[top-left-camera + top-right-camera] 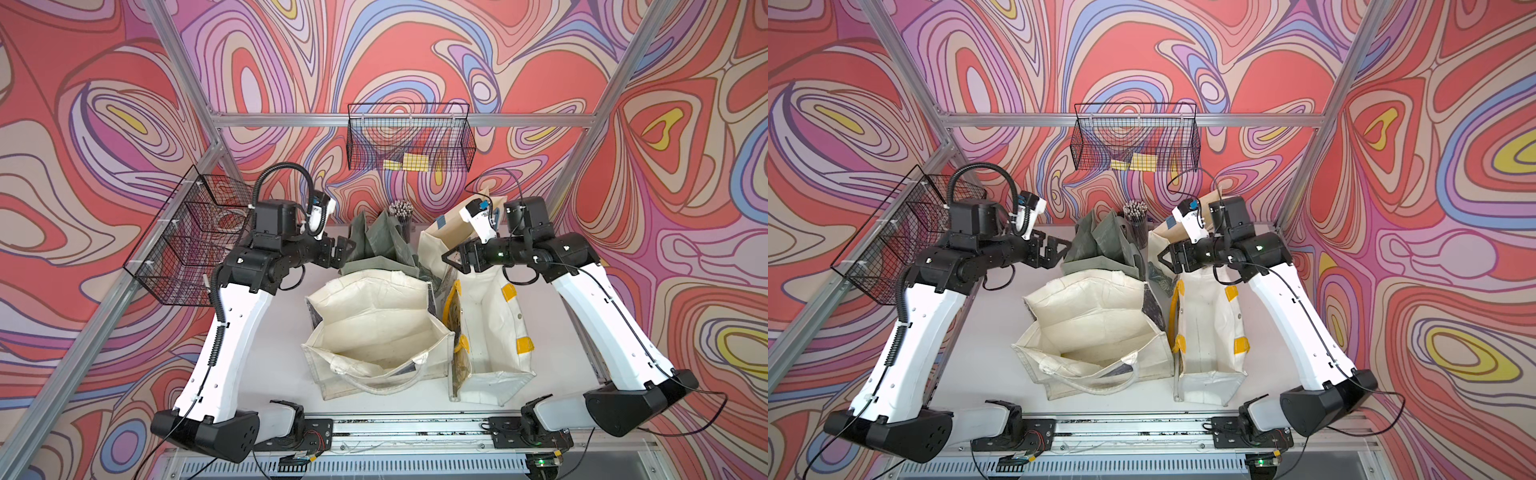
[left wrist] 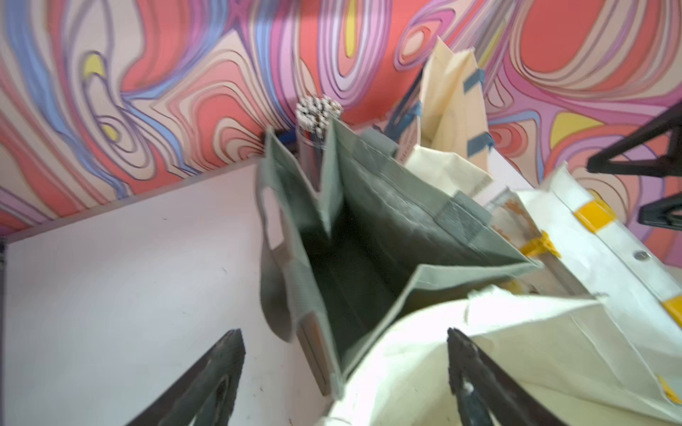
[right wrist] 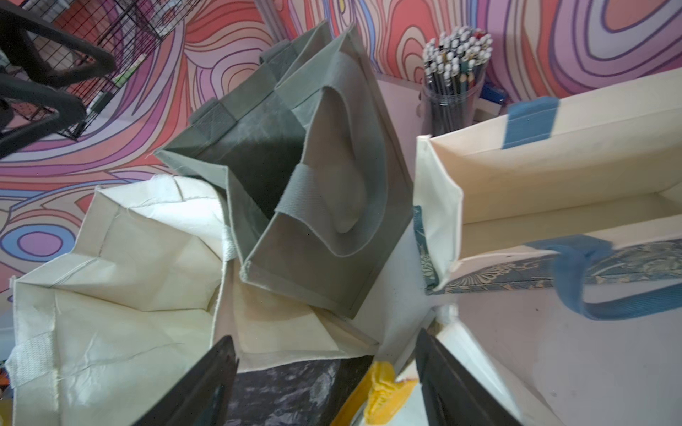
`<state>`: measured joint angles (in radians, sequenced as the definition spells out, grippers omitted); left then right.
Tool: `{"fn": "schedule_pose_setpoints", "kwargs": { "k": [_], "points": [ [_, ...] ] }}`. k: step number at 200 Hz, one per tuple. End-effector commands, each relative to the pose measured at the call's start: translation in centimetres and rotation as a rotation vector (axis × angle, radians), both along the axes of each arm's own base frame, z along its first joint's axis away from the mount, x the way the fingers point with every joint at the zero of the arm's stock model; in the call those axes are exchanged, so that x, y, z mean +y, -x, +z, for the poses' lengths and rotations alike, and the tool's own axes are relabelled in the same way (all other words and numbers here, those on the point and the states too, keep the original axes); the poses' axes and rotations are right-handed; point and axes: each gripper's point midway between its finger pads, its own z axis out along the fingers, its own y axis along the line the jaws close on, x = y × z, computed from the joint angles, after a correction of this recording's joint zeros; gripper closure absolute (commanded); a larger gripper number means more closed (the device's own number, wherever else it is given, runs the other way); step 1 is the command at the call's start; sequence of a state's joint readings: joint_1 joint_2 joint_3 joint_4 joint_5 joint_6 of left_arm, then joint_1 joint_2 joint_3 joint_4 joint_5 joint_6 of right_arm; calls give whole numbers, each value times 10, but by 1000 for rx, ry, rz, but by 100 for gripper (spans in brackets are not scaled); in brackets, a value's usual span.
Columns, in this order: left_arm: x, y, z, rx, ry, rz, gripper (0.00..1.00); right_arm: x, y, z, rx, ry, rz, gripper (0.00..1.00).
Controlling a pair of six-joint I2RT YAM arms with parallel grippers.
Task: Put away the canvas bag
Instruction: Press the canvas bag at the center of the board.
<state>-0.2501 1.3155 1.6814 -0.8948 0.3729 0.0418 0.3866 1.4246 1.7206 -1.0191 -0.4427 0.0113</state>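
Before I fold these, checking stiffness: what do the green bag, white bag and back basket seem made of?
Green bag: matte woven cloth, likely canvas; stitched hems, ribbed webbing handles. White bag: off-white cloth, probably canvas; creased, frayed rim threads, standing open. Back basket: thin black wire grid, likely coated metal.

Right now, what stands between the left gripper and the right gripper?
The grey-green bag, its mouth open, stands in the stretch between the left gripper and the right gripper. Both top views show this.
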Motion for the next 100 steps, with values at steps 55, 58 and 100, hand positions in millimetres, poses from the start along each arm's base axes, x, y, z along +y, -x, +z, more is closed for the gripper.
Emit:
{"fn": "schedule_pose_setpoints", "kwargs": {
  "k": [55, 58, 100],
  "points": [
    [-49, 109, 0, 146, -146, -270, 18, 41, 23, -9, 58, -22, 101, 26],
    [-50, 112, 1, 155, -140, -280, 18, 42, 24, -8, 57, -24, 104, 26],
    [-72, 162, -5, 236, -173, -396, 21, 48, 26, -17, 56, -18, 131, 27]
  ]
}}
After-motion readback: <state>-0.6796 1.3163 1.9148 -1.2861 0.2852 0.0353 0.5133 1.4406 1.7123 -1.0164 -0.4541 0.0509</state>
